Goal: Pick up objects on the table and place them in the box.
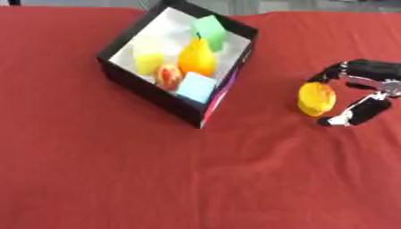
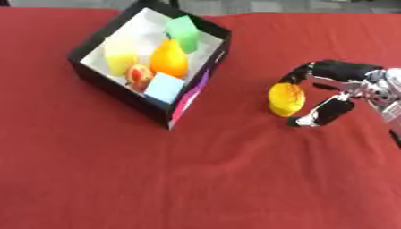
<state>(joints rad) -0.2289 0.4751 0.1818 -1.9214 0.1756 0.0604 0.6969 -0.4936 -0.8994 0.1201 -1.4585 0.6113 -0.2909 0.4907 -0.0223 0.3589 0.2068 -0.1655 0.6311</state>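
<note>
A: What is out on the cloth?

B: A yellow piece (image 2: pixel 287 99), rounded and squat, lying on the red cloth (image 1: pixel 196 179) well to the right of the box (image 1: pixel 149 96), a little nearer the camera than the box's middle.

A: Is a hand on it?

B: The right hand (image 2: pixel 344 85) comes in from the right edge. Its fingers (image 2: pixel 309 71) arch over the top of the yellow piece and the thumb (image 2: pixel 325 112) curves in below it, so the hand is curled round the piece from the right side. The thumb tip sits on the cloth just beside the piece's lower edge (whether the fingers above actually press on it I cannot tell).

A: Has it left the cloth?

B: It appears to rest on the cloth; I see no gap under it.

A: And the box?

B: Black outside, white inside, turned corner-on toward the camera, with a pink and purple stripe down its right-hand wall. Inside it: a green block (image 1: pixel 210 31) by the middle of the far right wall, an orange pear (image 1: pixel 197 58) in the middle, a yellow block (image 1: pixel 149 60) to the pear's left, a red and yellow fruit (image 1: pixel 168 76) in front of the yellow block, and a pale blue block (image 1: pixel 196 87) by the near corner, touching the fruit.

A: The other hand?

B: It shows in neither view.
</note>
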